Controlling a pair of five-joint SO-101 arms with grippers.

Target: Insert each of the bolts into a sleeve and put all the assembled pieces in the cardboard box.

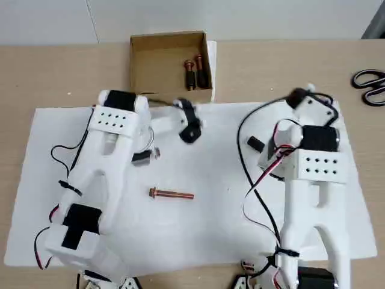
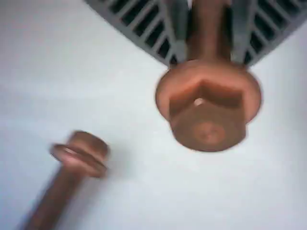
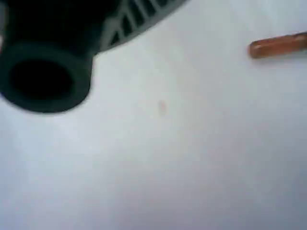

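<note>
**Two robot arms hold a bolt and a sleeve, well apart, above a white sheet**

A tan wooden desk (image 1: pixel 60 72) carries a large white paper sheet (image 1: pixel 210 241). The left arm rises from the sheet's near left corner and the right arm from its near right corner. An open brown cardboard box (image 1: pixel 156 78) sits midway along the sheet's far edge, with two copper-and-black assembled pieces (image 1: pixel 194 71) inside. Black-handled scissors (image 1: pixel 370 84) lie at the desk's right edge.

The left gripper (image 2: pixel 208 24) is closed on the shank of a copper flanged hex bolt (image 2: pixel 208 108). The right gripper (image 1: pixel 263 147), over the sheet's right half, appears clamped on a short black rubber sleeve (image 3: pixel 45 79) whose bore is open. A second copper bolt (image 1: pixel 171 194) lies loose at the sheet's centre.

The likeliest failure is misalignment. If shank and bore meet at a tilt, the bolt could jam or push the sleeve out of its grip. How much shank is free cannot be told.

The loose bolt lies between the arms, so a low pass could knock it away. The scissors are well apart from the work.
</note>
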